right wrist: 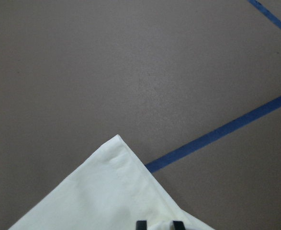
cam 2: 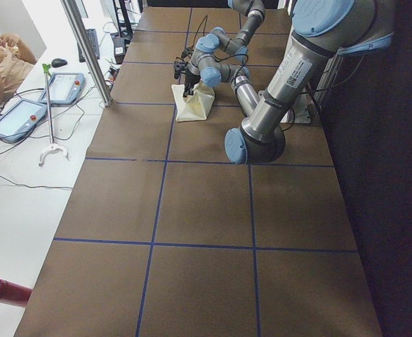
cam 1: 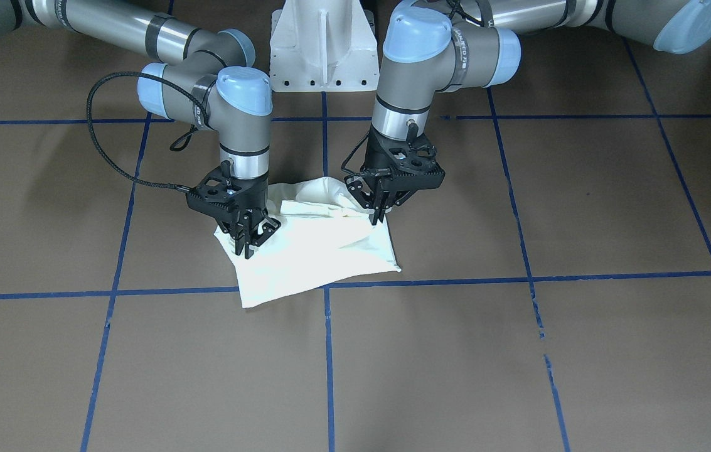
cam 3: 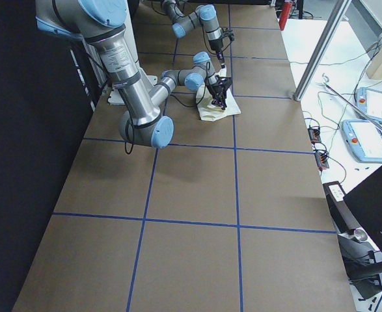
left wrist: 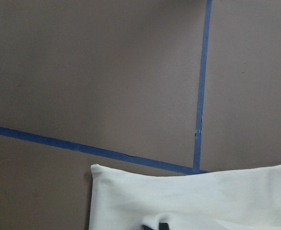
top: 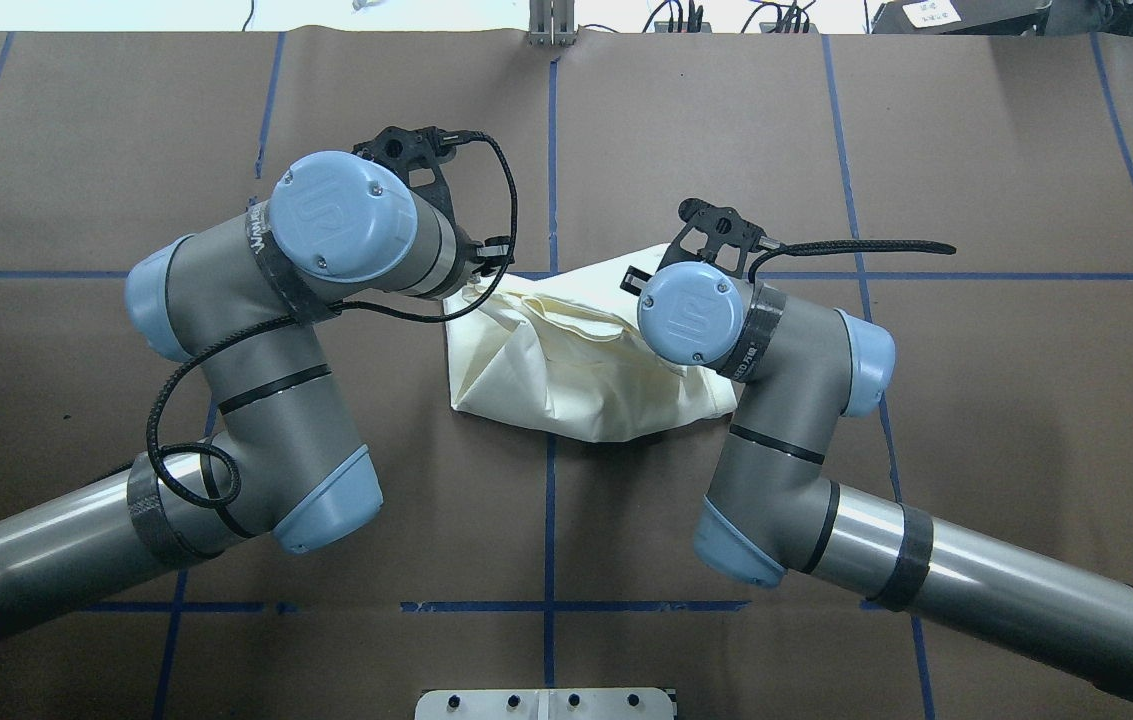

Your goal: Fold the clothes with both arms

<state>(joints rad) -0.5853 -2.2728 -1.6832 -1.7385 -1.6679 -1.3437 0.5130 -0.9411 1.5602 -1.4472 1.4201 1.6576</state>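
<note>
Counter spread wide on all sides of the cream T-shirt, which lay folded and rumpled over a blue tape line, near the white pedestal. Left hand and right hand, fingers pointing down, each pinched closed on opposite shirt edges.

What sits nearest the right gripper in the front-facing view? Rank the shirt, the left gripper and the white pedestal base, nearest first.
Measured from the right gripper, on the view's left:
1. The shirt: right under it, at its fingertips.
2. The left gripper: across the shirt, on the view's right.
3. The white pedestal base: farthest, at the view's top centre.
</note>
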